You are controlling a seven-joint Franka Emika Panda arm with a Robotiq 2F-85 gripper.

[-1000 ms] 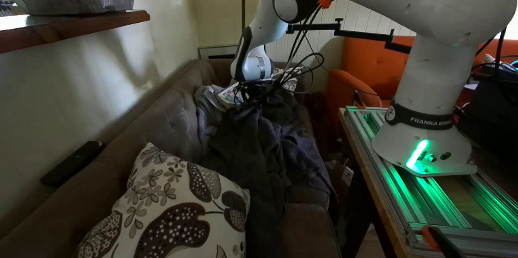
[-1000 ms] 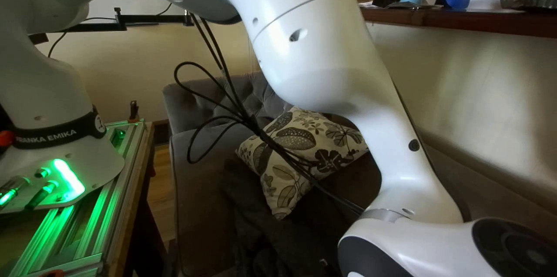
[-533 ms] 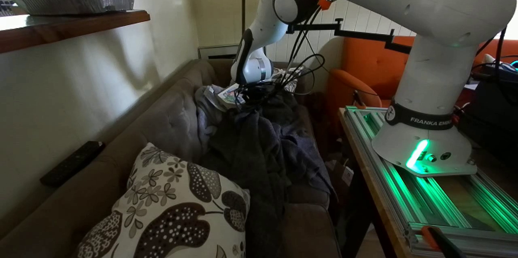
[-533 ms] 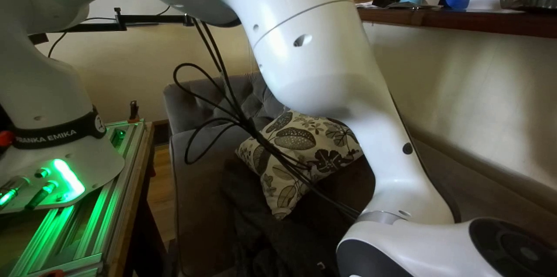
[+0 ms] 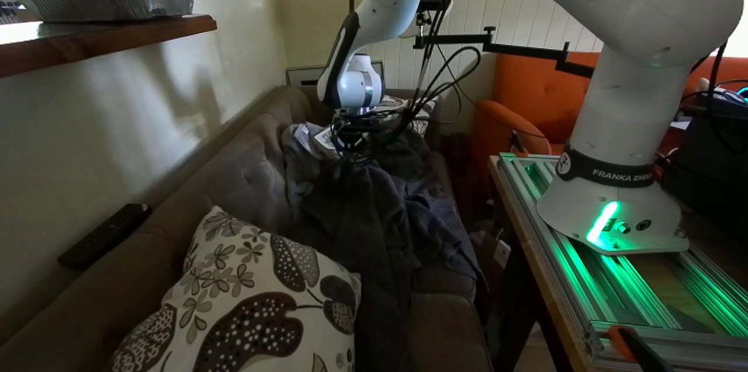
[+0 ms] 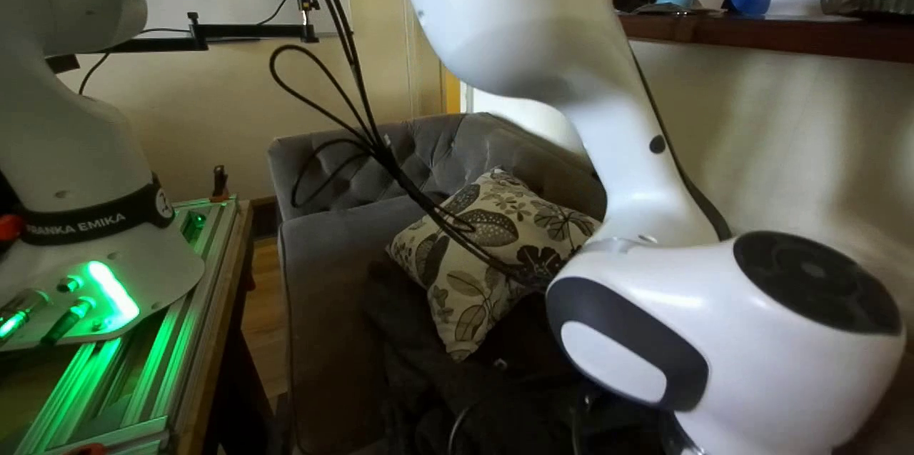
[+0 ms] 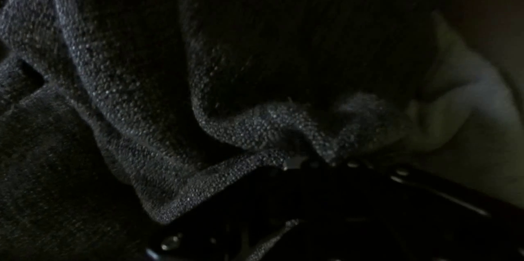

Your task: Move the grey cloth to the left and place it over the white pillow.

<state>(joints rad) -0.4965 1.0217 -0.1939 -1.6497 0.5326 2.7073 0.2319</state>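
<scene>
The end effector (image 7: 321,165) appears to pinch a fold of grey cloth (image 7: 141,103) beneath it, likely for draping over the white pillow (image 5: 257,296) well away.

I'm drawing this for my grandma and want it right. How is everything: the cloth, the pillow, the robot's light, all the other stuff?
Grey cloth: rumpled, spread along the sofa.
White patterned pillow: tilted, uncovered.
Gripper: down at the cloth; nearly shut on a fold.
Robot's base light: on, green.
Black cables: looped, hanging.
Foil tray: upright on the shelf.
</scene>
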